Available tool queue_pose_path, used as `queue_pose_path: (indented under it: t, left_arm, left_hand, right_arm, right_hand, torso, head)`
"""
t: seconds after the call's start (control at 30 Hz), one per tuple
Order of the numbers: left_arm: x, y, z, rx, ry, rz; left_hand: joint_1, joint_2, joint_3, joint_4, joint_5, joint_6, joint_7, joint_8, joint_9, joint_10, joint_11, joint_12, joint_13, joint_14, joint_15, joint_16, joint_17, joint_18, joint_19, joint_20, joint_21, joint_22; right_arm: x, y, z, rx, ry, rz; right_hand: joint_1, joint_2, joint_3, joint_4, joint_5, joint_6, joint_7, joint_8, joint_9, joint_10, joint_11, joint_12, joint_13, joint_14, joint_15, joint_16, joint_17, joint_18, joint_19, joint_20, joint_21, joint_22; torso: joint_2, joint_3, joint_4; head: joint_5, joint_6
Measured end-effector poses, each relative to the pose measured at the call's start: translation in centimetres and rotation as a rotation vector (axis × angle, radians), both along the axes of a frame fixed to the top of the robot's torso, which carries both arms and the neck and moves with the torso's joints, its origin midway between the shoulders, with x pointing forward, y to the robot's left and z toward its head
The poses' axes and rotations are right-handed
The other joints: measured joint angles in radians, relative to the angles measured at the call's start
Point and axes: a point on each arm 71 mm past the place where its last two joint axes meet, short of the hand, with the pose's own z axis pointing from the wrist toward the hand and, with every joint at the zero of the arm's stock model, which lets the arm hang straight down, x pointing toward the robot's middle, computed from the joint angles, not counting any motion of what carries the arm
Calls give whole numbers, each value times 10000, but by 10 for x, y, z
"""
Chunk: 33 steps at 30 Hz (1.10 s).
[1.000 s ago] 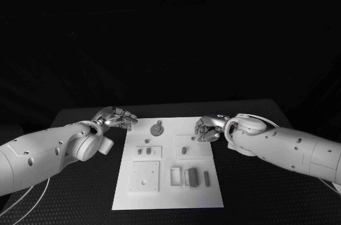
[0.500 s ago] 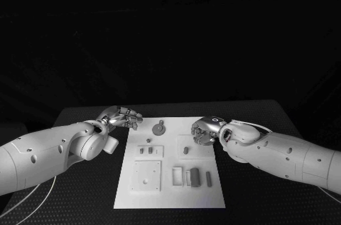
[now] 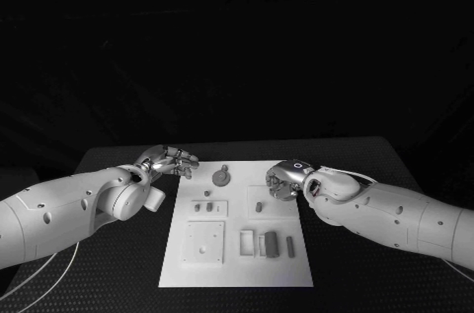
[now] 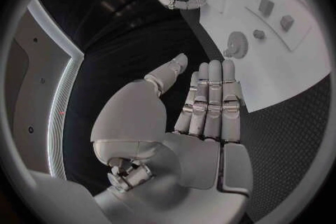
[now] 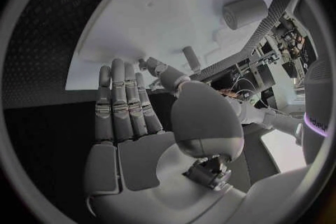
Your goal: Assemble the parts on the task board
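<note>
Right hand (image 3: 284,181) now further in over task board (image 3: 237,265).

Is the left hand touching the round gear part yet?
Apart. The left wrist view shows the left hand open, with bare table and board between its fingertips and the gear.

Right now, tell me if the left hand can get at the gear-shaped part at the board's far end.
Probably yes: the left hand is open beside the task board, with nothing between it and the gear-shaped part.

No text, label, brand or number can be read anywhere except the brand name "sharpa", upside down by the purple light ring. The task board (image 3: 237,258) carries no legible marking. The white arms bear none that can be made out either.
</note>
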Motion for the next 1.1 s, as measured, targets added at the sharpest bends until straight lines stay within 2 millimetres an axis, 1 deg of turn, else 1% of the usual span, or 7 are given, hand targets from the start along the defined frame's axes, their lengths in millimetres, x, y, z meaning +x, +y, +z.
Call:
queue_pose_path:
  t: [0.37,0.5,0.6,0.7,0.8,0.93,1.1]
  left_arm:
    - [0,0,0,-6,17,19]
    - [0,1,0,-5,21,25]
    - [0,1,0,-1,24,39]
    - [0,2,0,6,29,56]
    - [0,2,0,10,33,64]
    - [0,3,0,16,42,76]
    - [0,5,0,29,51,108]
  left_hand:
    - [0,0,0,0,0,-68,5,0,-3,-14,-13,0,-3,0,0,-17,1,-17,0,0,0,-3]
    - [0,0,0,0,0,-68,5,0,-10,-13,-13,0,-9,0,0,-39,1,-22,24,24,-39,-9]
    - [0,-1,0,0,0,-68,5,0,-10,-13,-13,0,-9,0,0,-39,1,-22,39,39,-39,-9]
    - [1,0,-37,7,0,-88,25,0,-15,-13,-13,0,-8,1,-1,-39,4,-22,39,39,-39,-9]
    - [1,-1,-55,-2,0,-104,41,0,-22,-13,-13,0,-8,2,-1,-42,15,-22,39,39,-39,-20]
    - [-34,-35,-54,-2,0,-161,56,0,-32,-50,23,0,-19,2,-1,-78,19,-48,39,39,-62,-20]
    - [-43,-44,-55,-2,0,-175,42,0,-33,-50,24,0,-30,2,-1,-78,27,-70,39,39,-76,-27]
  right_arm:
    - [-4,5,-4,-260,-467,140]
    - [-6,6,-5,-296,-577,144]
    - [-8,6,-6,-291,-612,155]
    - [-11,7,-7,-266,-641,164]
    - [-12,7,-8,-248,-686,152]
    - [-14,7,-9,-226,-763,142]
    - [-15,7,-10,-231,-894,127]
  right_hand:
    - [392,81,142,-2,0,499,-167,20,-4,89,50,-195,72,-460,338,-499,194,-2,-416,128,-347,187]
    - [386,-138,1025,276,0,641,-171,-159,-140,104,74,-196,72,-793,494,-890,252,-4,-708,233,-665,246]
    - [285,-199,1118,316,0,596,-125,-295,-234,-17,224,-196,72,-1127,655,-1205,196,-9,-1051,282,-926,252]
    - [186,-111,1173,370,0,533,-62,-330,-300,-84,322,-196,72,-1457,807,-1503,61,-84,-1380,339,-1187,255]
    - [165,-89,1173,371,0,533,-62,-330,-300,-93,336,-254,72,-1469,820,-1512,33,-91,-1380,338,-1197,255]
    - [229,79,1255,288,0,700,-133,-330,-304,290,203,-880,72,-1140,677,-1461,27,-99,-1078,301,-1198,249]
    - [233,82,1297,164,0,923,-247,-212,-281,628,50,-1269,63,-839,517,-1384,68,-91,-759,299,-1099,249]
  torso:
    - [2,7,-1]
    - [2,7,0]
    - [2,7,-1]
    - [4,7,-1]
    - [5,10,-3]
    - [4,10,-5]
    - [5,11,-5]
  head:
    - [-59,-34]
    - [-76,-52]
    - [-91,-67]
    - [-100,-78]
    - [-107,-87]
    - [-126,-91]
    - [-145,-105]
